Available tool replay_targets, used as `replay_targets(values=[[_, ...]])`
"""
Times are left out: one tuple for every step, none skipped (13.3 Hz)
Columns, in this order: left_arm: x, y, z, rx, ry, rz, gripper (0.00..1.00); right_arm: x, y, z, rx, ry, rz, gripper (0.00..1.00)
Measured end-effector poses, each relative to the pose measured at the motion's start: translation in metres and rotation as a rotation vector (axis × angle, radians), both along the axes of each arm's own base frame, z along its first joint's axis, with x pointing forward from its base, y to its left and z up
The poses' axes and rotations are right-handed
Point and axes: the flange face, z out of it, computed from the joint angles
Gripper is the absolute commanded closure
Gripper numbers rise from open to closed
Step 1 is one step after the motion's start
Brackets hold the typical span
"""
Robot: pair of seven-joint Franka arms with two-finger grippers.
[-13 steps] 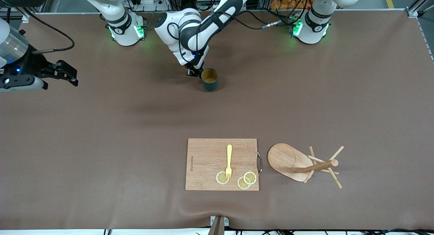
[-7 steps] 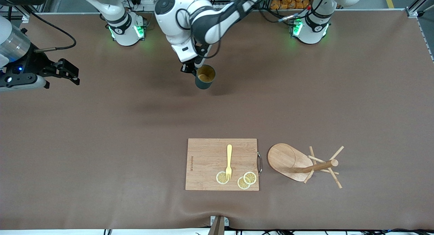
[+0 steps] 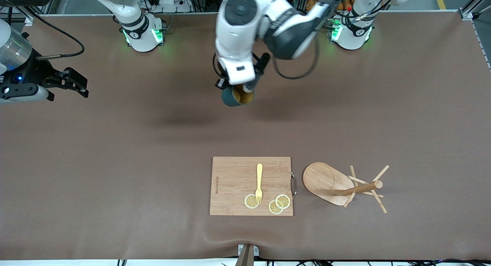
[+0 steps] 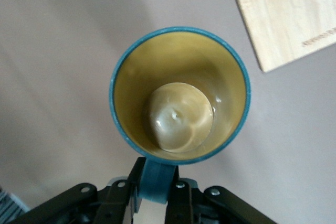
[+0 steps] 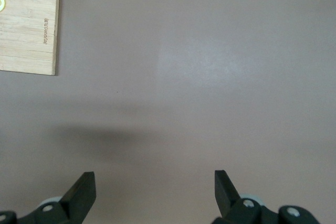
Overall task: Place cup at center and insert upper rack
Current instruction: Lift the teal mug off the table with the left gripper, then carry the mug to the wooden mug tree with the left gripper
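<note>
The brown worktop (image 3: 115, 162) is mostly bare, with wide open room across its middle and toward the right arm's end; the things on it sit in a group near the edge closest to the front camera. Largest of these is the rectangular cutting board (image 3: 251, 185), which has a small line of printed writing along one short edge, too small to read, and a metal handle on the edge facing the upper rack (image 3: 343, 185). The upper rack stands upright just beside the board, toward the left arm's end, its oval base flat on the worktop and its post with thin pegs rising from it. On the board lie a yellow fork (image 3: 259, 182) and three lemon slices (image 3: 279, 204), the fork's tines over one slice. The left hand (image 3: 238, 90) is up in the air over the open middle of the worktop, clamped on the loop handle of the cup (image 4: 179, 94), which hangs mouth-up in the left wrist view, showing its yellowish inside. The right hand (image 3: 74, 83) waits with its fingers spread wide over the worktop's edge at the right arm's end, holding nothing
</note>
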Motion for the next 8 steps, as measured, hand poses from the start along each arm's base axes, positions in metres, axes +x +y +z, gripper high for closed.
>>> replay_targets(values=[[0.021,0.024,0.014,-0.061,0.015,0.006,1.0,0.0,0.0,0.0,0.0,-0.001,0.0,0.0],[0.043,0.051,0.028,-0.121,0.026,0.012,1.0,0.0,0.001,0.0,0.0,-0.004,0.001,0.0],[0.063,0.079,0.038,-0.174,0.035,0.016,1.0,0.001,0.001,0.0,0.001,-0.007,0.002,0.0],[0.083,0.109,0.046,-0.222,0.048,0.019,1.0,0.001,0.002,0.0,0.001,-0.009,0.003,0.0],[0.1,0.137,0.05,-0.274,0.06,0.023,1.0,0.001,0.002,0.0,0.001,-0.009,0.004,0.0],[0.118,0.165,0.052,-0.332,0.069,0.028,1.0,0.001,0.003,0.0,0.001,-0.009,0.004,0.0],[0.134,0.191,0.049,-0.385,0.075,0.031,1.0,0.001,0.003,0.0,0.001,-0.01,0.005,0.0],[0.148,0.218,0.045,-0.433,0.076,0.031,1.0,0.001,0.003,0.0,0.001,-0.01,0.005,0.0]])
